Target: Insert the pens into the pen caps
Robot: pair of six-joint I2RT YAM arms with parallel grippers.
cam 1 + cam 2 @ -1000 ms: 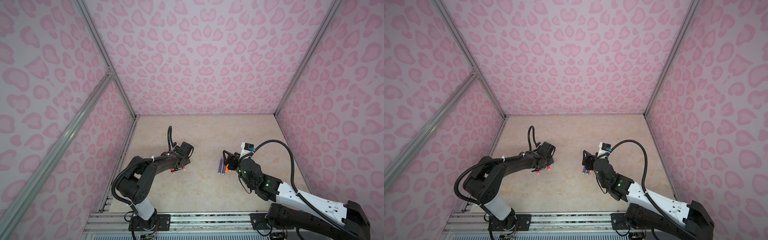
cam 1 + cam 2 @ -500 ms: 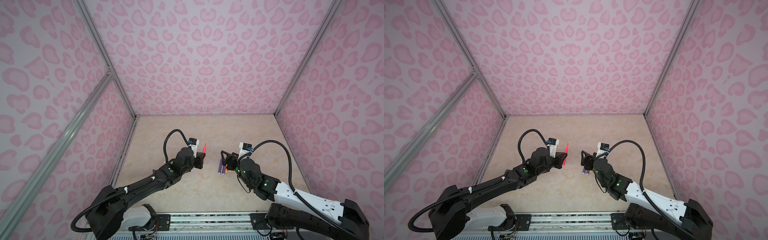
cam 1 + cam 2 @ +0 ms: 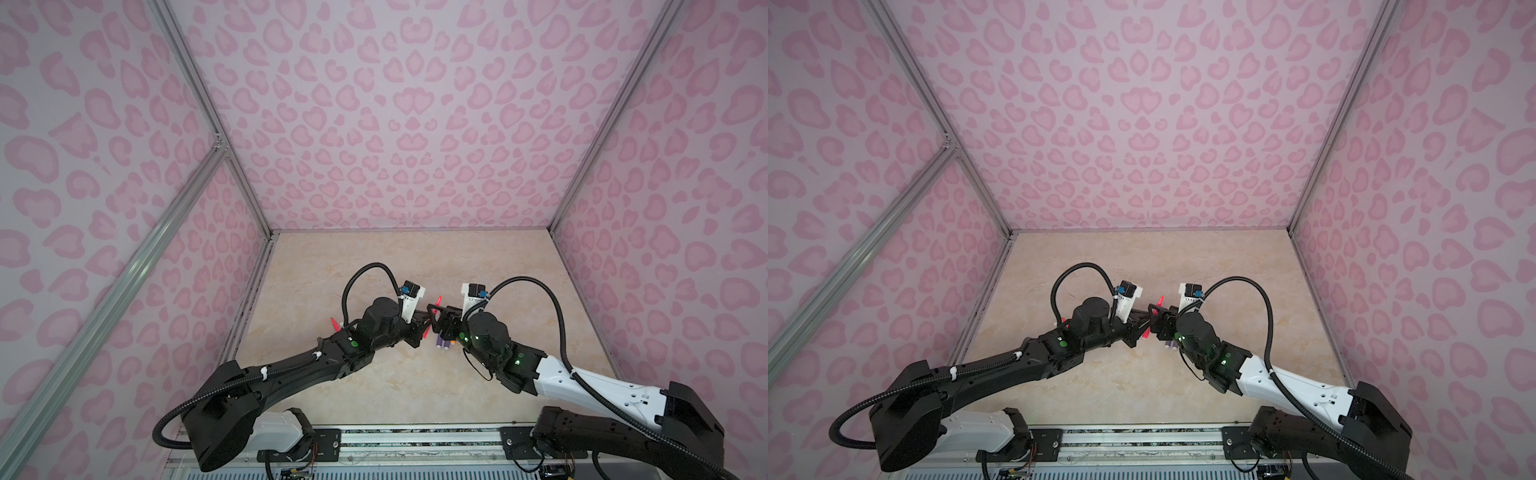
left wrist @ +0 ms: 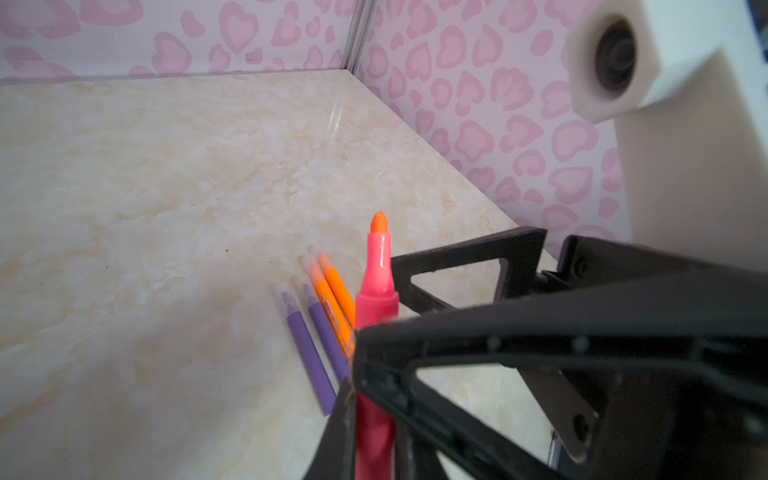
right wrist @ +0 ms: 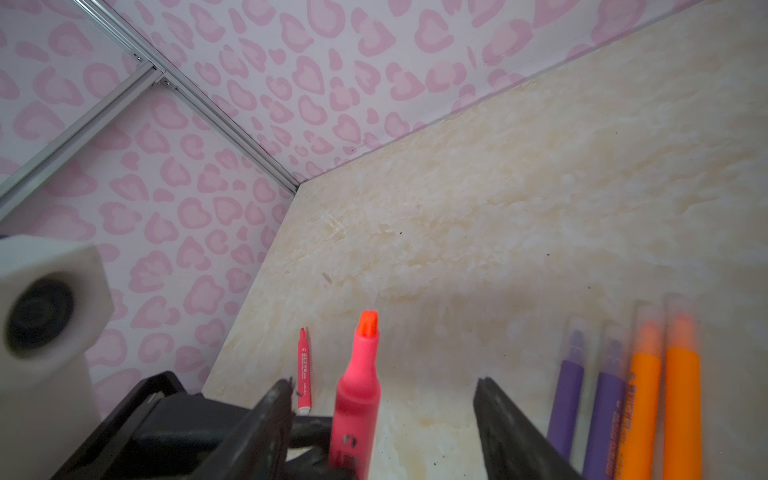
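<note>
My left gripper (image 4: 372, 395) is shut on a pink-red pen (image 4: 376, 282), held tip-up above the middle of the surface (image 3: 434, 316). My right gripper (image 5: 382, 386) is open; its fingers (image 5: 278, 399) stand on either side of that pen (image 5: 357, 386) without touching it. Both grippers meet in both top views (image 3: 1154, 320). Two purple pens (image 5: 567, 395) and two orange pens (image 5: 681, 395) lie side by side below, each tip under a clear pen cap (image 4: 282, 291). A second pink-red pen (image 5: 304, 370) lies uncapped to the left (image 3: 334, 323).
The beige marble surface (image 3: 415, 257) is walled in by pink heart-patterned panels on three sides. A metal rail (image 3: 415, 432) runs along the front edge by the arm bases. A faint small mark (image 5: 327, 277) lies on the surface behind the grippers.
My left arm has swung from the left side to the middle, lifting the pink-red pen. The pen now stands between the right gripper's fingers, which have moved in to meet it.
</note>
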